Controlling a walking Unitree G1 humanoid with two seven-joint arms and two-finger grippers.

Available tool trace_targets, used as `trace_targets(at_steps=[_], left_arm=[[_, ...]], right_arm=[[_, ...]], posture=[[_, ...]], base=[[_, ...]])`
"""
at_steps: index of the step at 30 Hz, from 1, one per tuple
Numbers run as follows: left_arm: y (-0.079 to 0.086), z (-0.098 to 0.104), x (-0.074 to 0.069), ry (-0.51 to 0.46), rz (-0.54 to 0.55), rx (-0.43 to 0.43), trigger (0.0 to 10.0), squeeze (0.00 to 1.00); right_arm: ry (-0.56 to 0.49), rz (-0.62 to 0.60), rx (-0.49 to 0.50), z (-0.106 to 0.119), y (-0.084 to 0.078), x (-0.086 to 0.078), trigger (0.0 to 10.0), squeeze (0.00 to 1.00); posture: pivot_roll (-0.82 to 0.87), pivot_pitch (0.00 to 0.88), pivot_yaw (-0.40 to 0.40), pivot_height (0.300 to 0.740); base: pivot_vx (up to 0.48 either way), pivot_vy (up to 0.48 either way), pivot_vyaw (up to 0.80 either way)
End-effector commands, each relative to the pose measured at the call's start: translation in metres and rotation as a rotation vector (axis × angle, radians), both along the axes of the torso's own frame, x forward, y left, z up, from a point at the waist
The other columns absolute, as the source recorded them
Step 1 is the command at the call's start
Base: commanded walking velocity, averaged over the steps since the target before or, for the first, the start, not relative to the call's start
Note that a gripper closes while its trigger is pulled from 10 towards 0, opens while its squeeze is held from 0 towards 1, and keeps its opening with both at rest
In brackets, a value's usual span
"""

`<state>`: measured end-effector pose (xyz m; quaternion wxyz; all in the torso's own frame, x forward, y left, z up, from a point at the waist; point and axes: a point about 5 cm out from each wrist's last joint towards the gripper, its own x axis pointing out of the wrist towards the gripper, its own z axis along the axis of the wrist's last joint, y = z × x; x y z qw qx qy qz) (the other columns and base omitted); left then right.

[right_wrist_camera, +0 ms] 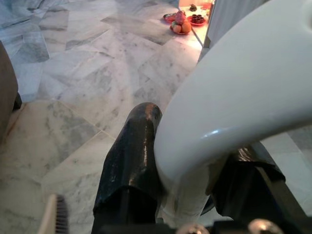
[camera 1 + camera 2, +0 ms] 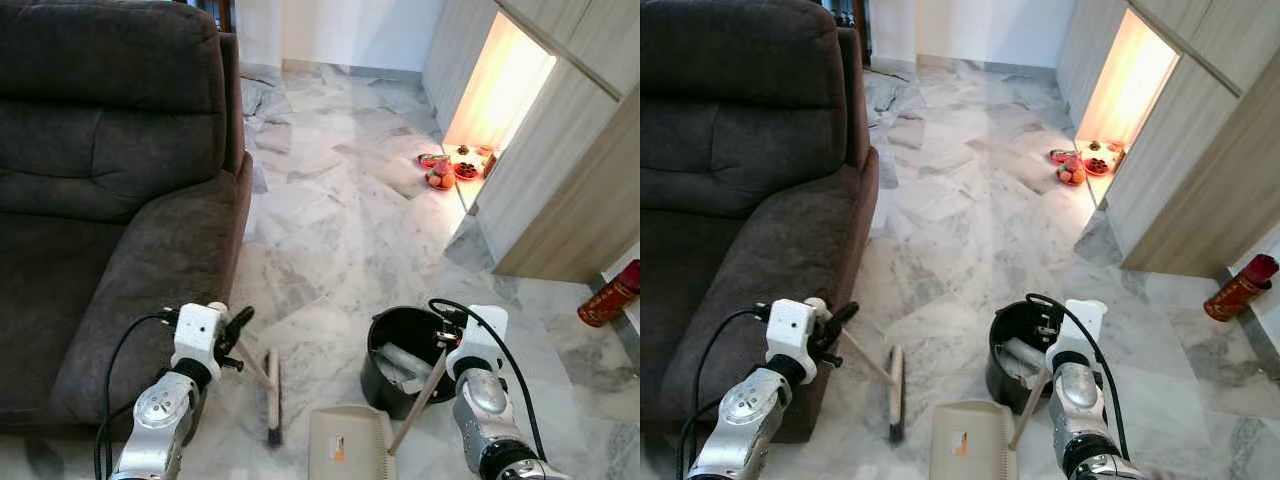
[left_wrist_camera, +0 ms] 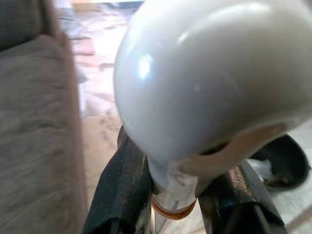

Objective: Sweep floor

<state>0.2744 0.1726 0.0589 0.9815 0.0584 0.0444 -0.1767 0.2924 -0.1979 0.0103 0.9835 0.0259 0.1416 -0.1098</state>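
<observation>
A marble-tiled floor point(image 2: 340, 230) is seen from above, with a dark grey fabric sofa point(image 2: 100, 200) filling the robot's left side and pale wood-grain cabinets point(image 2: 560, 170) along the right. The left gripper point(image 2: 232, 338) is held just beside the sofa's front corner, its jaws pinched on the white rounded top of a broom handle point(image 3: 204, 87); in the left wrist view a black finger point(image 3: 119, 190) is pressed against each side of the handle's neck, just above an orange ring. From there the handle is angled down to the broom head point(image 2: 273, 398), which rests on the floor as a narrow dark strip of bristles, between the sofa and the dustpan. The right gripper point(image 2: 452, 345) is clamped on the white curved grip of the dustpan handle point(image 1: 234, 102), a black finger point(image 1: 129, 161) lying against it on either side. The handle slants down to the beige dustpan point(image 2: 350, 442), which sits flat on the floor just in front of a black bucket point(image 2: 400, 360); crumpled clear plastic is seen inside the bucket. Farther off, red plates of fruit point(image 2: 440, 175) are set on the floor at a lit opening between the cabinets, and a red cylindrical container stands near the right wall.
</observation>
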Motion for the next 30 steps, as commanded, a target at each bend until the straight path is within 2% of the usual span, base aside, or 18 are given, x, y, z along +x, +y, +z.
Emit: trace_targets(at_steps=[1, 9, 15, 19, 24, 27, 30], left_arm=[[-0.007, 0.007, 0.000, -0.024, -0.057, 0.016, 10.0, 0.00], [-0.008, 0.009, -0.002, -0.005, -0.127, 0.055, 10.0, 0.00], [0.005, 0.007, -0.006, 0.018, -0.127, 0.108, 10.0, 0.00], [0.019, 0.010, -0.009, 0.029, -0.099, 0.151, 10.0, 0.00], [0.024, 0.010, -0.012, 0.031, -0.084, 0.167, 10.0, 0.00], [0.022, 0.011, -0.011, 0.014, -0.059, 0.155, 10.0, 0.00], [0.017, 0.014, -0.008, -0.032, 0.029, 0.083, 10.0, 0.00]], right_arm=[[-0.033, -0.009, -0.010, 0.004, -0.003, 0.001, 10.0, 0.00], [-0.034, -0.004, -0.006, 0.004, -0.002, 0.002, 10.0, 0.00], [-0.025, -0.002, -0.005, 0.004, -0.003, 0.001, 10.0, 0.00], [-0.023, 0.004, -0.005, 0.003, -0.002, 0.001, 10.0, 0.00], [-0.021, 0.007, -0.004, 0.003, -0.002, 0.002, 10.0, 0.00], [-0.021, 0.010, -0.003, 0.004, -0.001, 0.002, 10.0, 0.00], [-0.024, 0.010, -0.001, 0.004, -0.001, 0.003, 10.0, 0.00]], posture=[[0.08, 0.000, -0.088, 0.740], [0.09, 0.000, -0.091, 0.740], [0.10, 0.008, -0.098, 0.740], [0.10, 0.020, -0.104, 0.740], [0.11, 0.025, -0.106, 0.740], [0.11, 0.028, -0.108, 0.740], [0.11, 0.031, -0.109, 0.740]], base=[[0.000, 0.000, 0.00], [0.000, 0.000, 0.00], [0.000, 0.000, 0.00], [0.000, 0.000, 0.00], [0.000, 0.000, 0.00], [0.000, 0.000, 0.00], [0.000, 0.000, 0.00]])
